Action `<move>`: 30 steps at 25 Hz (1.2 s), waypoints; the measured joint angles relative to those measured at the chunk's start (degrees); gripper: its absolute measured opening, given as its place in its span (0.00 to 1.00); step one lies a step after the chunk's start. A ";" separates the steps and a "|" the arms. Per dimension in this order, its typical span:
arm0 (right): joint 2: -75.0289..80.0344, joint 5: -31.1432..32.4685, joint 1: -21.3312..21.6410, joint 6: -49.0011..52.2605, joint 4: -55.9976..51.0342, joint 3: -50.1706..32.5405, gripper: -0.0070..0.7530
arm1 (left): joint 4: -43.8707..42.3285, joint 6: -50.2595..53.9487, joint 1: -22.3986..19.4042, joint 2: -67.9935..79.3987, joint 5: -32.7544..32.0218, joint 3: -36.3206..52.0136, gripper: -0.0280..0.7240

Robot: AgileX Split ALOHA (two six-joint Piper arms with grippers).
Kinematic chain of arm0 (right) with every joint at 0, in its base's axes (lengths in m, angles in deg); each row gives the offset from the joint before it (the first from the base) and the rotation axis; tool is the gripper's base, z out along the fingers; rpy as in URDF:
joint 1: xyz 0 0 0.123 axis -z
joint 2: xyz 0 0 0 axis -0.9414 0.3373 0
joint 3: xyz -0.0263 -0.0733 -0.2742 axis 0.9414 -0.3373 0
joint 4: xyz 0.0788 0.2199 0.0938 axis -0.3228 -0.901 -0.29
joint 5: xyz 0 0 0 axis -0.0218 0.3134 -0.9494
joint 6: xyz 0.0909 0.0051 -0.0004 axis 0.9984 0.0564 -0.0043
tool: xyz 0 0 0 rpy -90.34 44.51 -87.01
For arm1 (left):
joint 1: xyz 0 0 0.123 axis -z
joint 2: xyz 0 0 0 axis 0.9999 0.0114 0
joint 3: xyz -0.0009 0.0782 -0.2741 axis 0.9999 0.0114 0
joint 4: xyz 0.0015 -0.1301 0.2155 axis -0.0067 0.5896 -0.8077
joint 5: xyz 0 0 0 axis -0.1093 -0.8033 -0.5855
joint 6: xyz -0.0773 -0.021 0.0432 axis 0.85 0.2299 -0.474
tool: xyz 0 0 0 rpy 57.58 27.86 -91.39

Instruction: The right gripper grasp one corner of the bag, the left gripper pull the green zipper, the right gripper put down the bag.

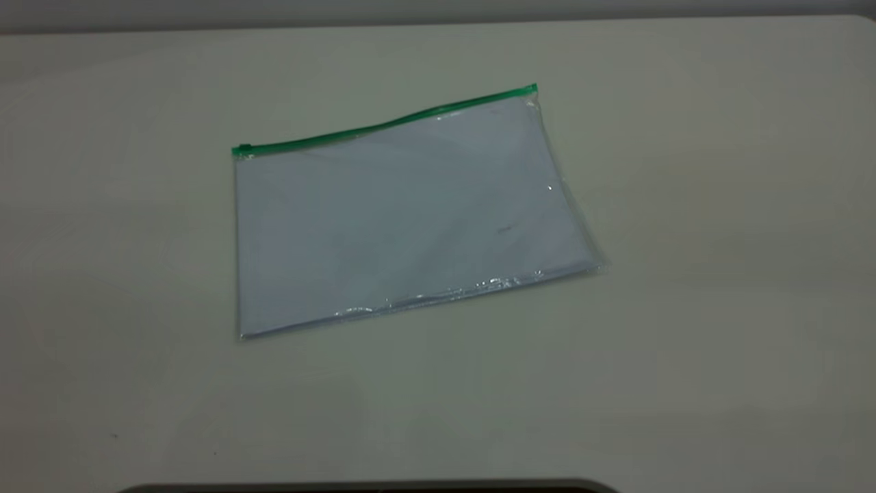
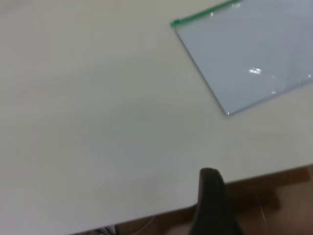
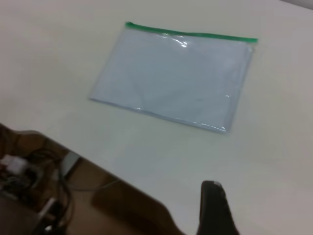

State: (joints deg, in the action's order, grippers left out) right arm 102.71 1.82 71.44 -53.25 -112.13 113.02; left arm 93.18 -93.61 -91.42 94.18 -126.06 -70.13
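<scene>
The bag point(image 1: 410, 219) lies flat on the table, a clear pouch with pale bluish sheets inside. The green zipper point(image 1: 383, 127) runs along its far long edge, and the slider tab point(image 1: 243, 148) sits at the left end. Neither gripper shows in the exterior view. In the left wrist view, the left gripper point(image 2: 210, 176) is a single black wedge tip over the table's edge. It is well apart from the bag point(image 2: 254, 54) and holds nothing. In the right wrist view, the right gripper point(image 3: 211, 188) is a single black wedge tip, empty and far from the bag point(image 3: 176, 73).
The pale table point(image 1: 684, 342) bears only the bag. A dark rounded edge point(image 1: 369, 487) shows at the bottom of the exterior view. Beyond the table's edge, the right wrist view shows cables and clutter point(image 3: 29, 186), and the left wrist view shows brown floor point(image 2: 274, 205).
</scene>
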 joint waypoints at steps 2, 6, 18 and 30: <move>-3.57 -0.70 0.00 0.10 1.05 -2.76 0.70 | 0.07 -0.06 0.00 -0.25 0.00 1.99 0.80; -9.58 -1.56 0.00 0.29 3.26 -7.90 0.70 | 0.07 -0.06 0.00 -0.25 0.00 5.69 0.80; -21.25 -3.75 0.00 10.38 18.73 -14.98 0.70 | 0.07 -0.06 0.00 -0.25 1.29 8.99 0.80; -21.74 -4.58 0.00 12.43 20.56 -15.24 0.70 | 0.07 0.01 0.00 -0.25 1.52 8.99 0.80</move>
State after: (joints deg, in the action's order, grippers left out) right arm 80.97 -2.76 71.44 -40.82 -91.57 97.78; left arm 93.25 -93.60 -91.42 93.94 -124.54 -61.13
